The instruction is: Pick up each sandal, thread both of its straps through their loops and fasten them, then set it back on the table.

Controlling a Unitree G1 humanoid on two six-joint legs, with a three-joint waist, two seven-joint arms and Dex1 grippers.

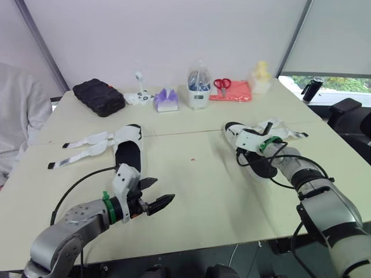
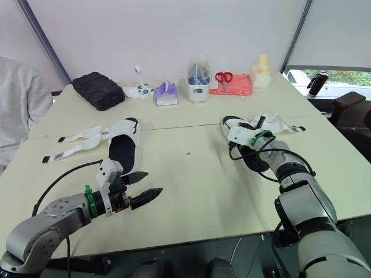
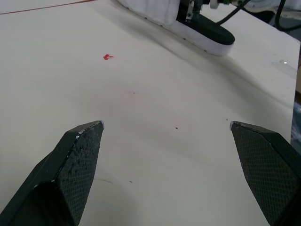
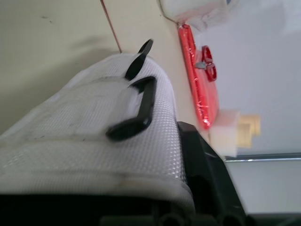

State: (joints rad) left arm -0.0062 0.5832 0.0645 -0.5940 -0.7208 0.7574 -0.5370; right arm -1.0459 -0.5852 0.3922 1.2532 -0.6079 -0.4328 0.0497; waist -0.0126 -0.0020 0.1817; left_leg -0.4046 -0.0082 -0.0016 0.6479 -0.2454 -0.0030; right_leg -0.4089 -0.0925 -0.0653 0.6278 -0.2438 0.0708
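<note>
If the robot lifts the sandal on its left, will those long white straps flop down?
Probably yes: the straps lie flat and wavy on the table, so they look soft. The sole looks thicker, likely keeping its shape.

So the head stereo pair sat high over the near edge of the surface (image 1: 197, 185), facing forward and down toward the far edge. Both eyes got basically the same tabletop, just nudged sideways. The left wrist cam rode low and close over the surface, looking out between the spread fingers of the left gripper (image 3: 166, 125) at the sandal (image 3: 209, 37) by the right edge, which the head views had too. The right wrist cam was jammed right up against that sandal's white mesh strap (image 4: 94, 136), facing the far edge. The red pouch (image 4: 200, 101) there showed up in the head views as well.
</note>
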